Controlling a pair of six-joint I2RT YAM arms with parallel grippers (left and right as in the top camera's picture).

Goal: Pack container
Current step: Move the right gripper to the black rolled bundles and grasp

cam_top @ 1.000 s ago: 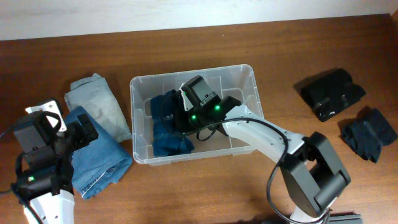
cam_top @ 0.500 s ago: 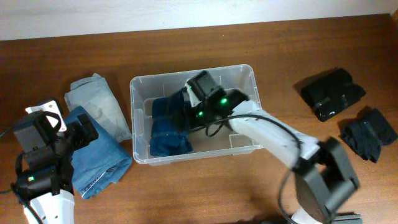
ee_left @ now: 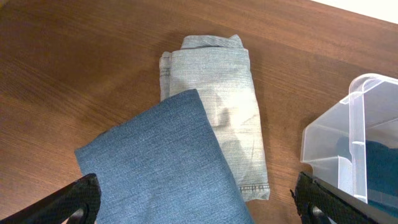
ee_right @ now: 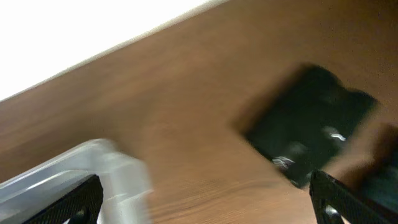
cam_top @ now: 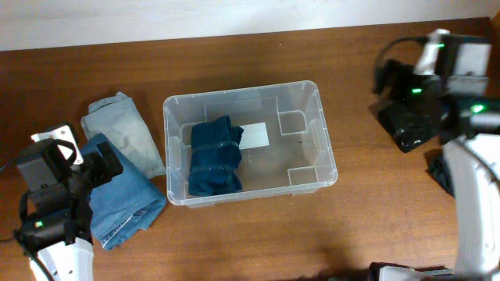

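Left claw (ee_left: pixel 199 202): at the lower left of the overhead view; its fingers are spread wide with nothing between them, and it hangs over the near clothes.
Nearest pile: a folded mid-blue denim piece (cam_top: pixel 125 199) lies on the worktop (cam_top: pixel 234 242), with its upper edge lapping over the folded pale jeans (cam_top: pixel 121 129) just above it. Both lie just left of the tub.
Container (cam_top: pixel 242 92): mid-frame, upright and open-topped, standing on the worktop. Neither arm is touching it.
Packed so far: one folded pair of dark blue jeans (cam_top: pixel 215 156) lies in the left half of the tub. The white label (cam_top: pixel 254 135) on the floor shows beside it, and the right half is bare.
Still to pack: we judge the task is at an early stage, with one garment in and four out on the worktop.
Right claw (ee_right: pixel 205 199): at the upper right of the overhead view; the wrist picture is blurred, yet the fingers show well apart and empty, above the black garment (cam_top: pixel 414 121).
Far right: a navy garment (cam_top: pixel 461 168) lies below the black one, partly hidden by the right arm.
In the way: we see nothing blocking the tub's mouth. The overlap in the near pile may drag the pale jeans if the denim is lifted first.
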